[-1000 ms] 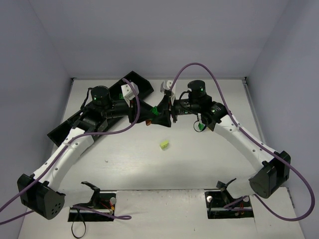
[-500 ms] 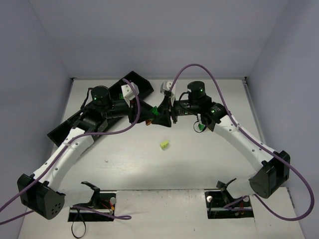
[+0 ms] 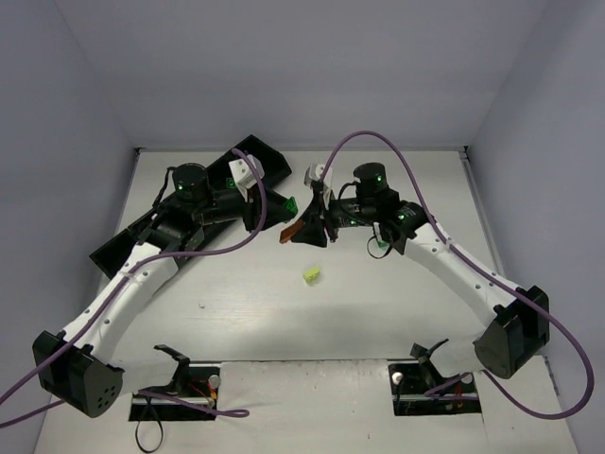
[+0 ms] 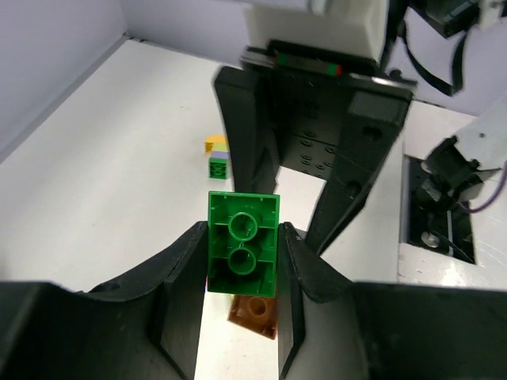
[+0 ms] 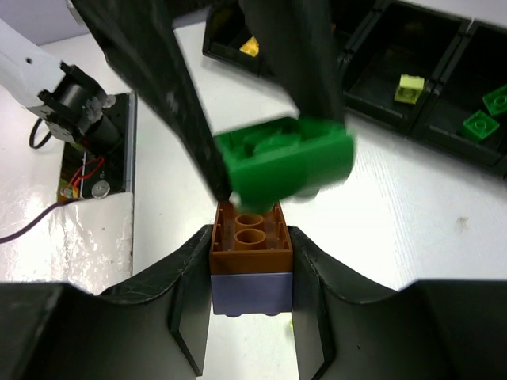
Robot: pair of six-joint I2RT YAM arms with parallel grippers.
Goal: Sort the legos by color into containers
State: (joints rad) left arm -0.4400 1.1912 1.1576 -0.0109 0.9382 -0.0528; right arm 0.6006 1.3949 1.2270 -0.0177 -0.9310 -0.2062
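My left gripper [image 3: 285, 206] is shut on a green lego [image 3: 291, 201], which shows between its fingers in the left wrist view [image 4: 242, 244]. My right gripper [image 3: 295, 232] is shut on a brown lego [image 5: 250, 237] stacked on a purple lego [image 5: 252, 289]. The green lego [image 5: 285, 161] hangs just above the brown one, apart from it. The brown lego shows below the green one in the left wrist view [image 4: 255, 314]. A lime lego [image 3: 311, 275] lies on the table in front of both grippers. The black tray [image 3: 113, 251] runs diagonally behind the left arm.
A small yellow, purple and green stack [image 4: 217, 156] lies on the table near the right arm [image 3: 380, 242]. Tray compartments hold a lime lego [image 5: 410, 87], a green lego [image 5: 481, 125] and a yellow one [image 5: 249, 46]. Grey walls close in the back and both sides.
The green lego has come off the brown and purple stack. My right gripper has swung down and towards me with the stack; my left gripper keeps the green lego slightly higher.
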